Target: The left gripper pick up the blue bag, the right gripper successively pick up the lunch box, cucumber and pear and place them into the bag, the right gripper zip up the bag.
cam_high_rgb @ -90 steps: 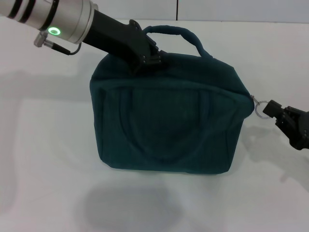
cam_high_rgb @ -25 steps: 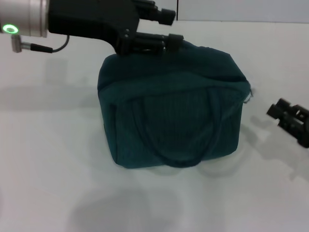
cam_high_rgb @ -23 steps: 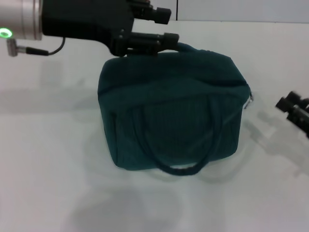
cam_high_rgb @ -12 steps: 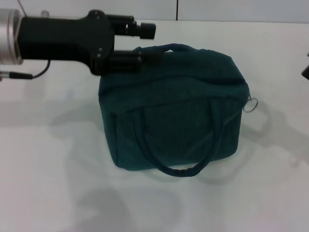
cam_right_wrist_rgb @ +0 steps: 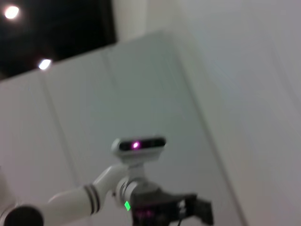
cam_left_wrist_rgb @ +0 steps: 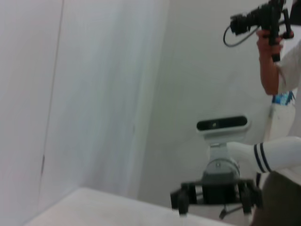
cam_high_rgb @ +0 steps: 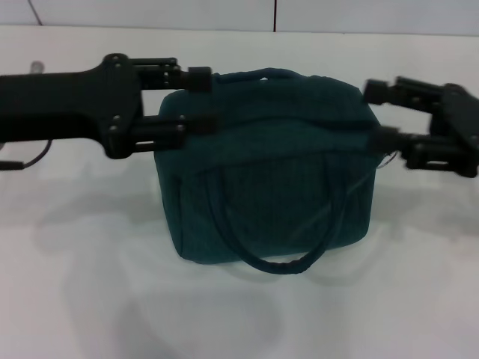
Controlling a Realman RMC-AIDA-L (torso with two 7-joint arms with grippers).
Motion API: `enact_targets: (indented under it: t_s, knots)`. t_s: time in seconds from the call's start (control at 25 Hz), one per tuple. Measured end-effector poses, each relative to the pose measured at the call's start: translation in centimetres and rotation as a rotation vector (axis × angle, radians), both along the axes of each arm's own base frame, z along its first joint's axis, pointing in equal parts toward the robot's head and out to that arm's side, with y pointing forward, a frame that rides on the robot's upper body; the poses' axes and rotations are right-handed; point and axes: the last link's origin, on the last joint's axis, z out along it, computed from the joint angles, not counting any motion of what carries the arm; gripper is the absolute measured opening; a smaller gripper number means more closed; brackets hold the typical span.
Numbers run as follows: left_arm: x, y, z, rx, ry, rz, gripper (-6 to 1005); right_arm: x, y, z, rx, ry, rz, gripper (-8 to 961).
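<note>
The blue bag stands upright on the white table, its top closed and one carry handle hanging down its front. My left gripper reaches in level from the left at the bag's upper left corner, open, holding nothing. From the right, my right gripper hovers at the bag's upper right corner, also open and holding nothing. The lunch box, cucumber and pear are out of view. Neither wrist view shows the bag.
The left wrist view looks at the right arm's wrist camera, a black gripper below it, and a person holding a camera. The right wrist view shows the left arm's wrist camera and a wall.
My left gripper has let go of the bag's handle and drawn back to the left, level and open. My right gripper has let go of the zipper ring and risen, open, to the bag's upper right corner.
</note>
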Motion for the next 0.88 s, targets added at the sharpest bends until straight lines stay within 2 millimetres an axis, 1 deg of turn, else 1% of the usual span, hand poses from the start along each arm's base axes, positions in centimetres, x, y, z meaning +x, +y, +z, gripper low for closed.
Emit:
enact_targets:
  t_s: [0.04, 0.08, 0.28, 0.4, 0.48, 0.52, 0.72, 0.88]
  knots:
    - [-0.4, -0.3, 0.0, 0.016, -0.015, 0.001, 589, -0.9, 0.4, -0.5, -0.019, -0.033, 0.036, 799]
    - [-0.4, -0.3, 0.0, 0.016, -0.015, 0.001, 589, -0.9, 0.4, -0.5, -0.019, -0.033, 0.036, 799]
    - [-1.7, -1.0, -0.7, 0.021, -0.045, 0.023, 589, -2.3, 1.2, -1.3, -0.034, -0.063, 0.077, 799]
    - [-2.8, -1.6, -1.3, 0.023, -0.062, 0.042, 589, -3.0, 1.5, -1.9, -0.045, -0.076, 0.092, 799]
    - [-3.4, -1.9, -1.5, 0.032, -0.069, 0.053, 589, -3.3, 1.5, -2.1, -0.051, -0.079, 0.096, 799]
    - [-3.8, -2.1, -1.4, 0.051, -0.074, 0.06, 589, -3.8, 1.5, -2.6, -0.063, -0.083, 0.105, 799]
    - [-4.6, -2.2, -1.0, 0.086, -0.088, 0.079, 589, -4.6, 1.5, -4.3, -0.084, -0.118, 0.118, 799]
    - [-5.2, -2.2, -1.0, 0.085, -0.086, 0.09, 589, -4.7, 1.7, -5.1, -0.084, -0.152, 0.115, 799]
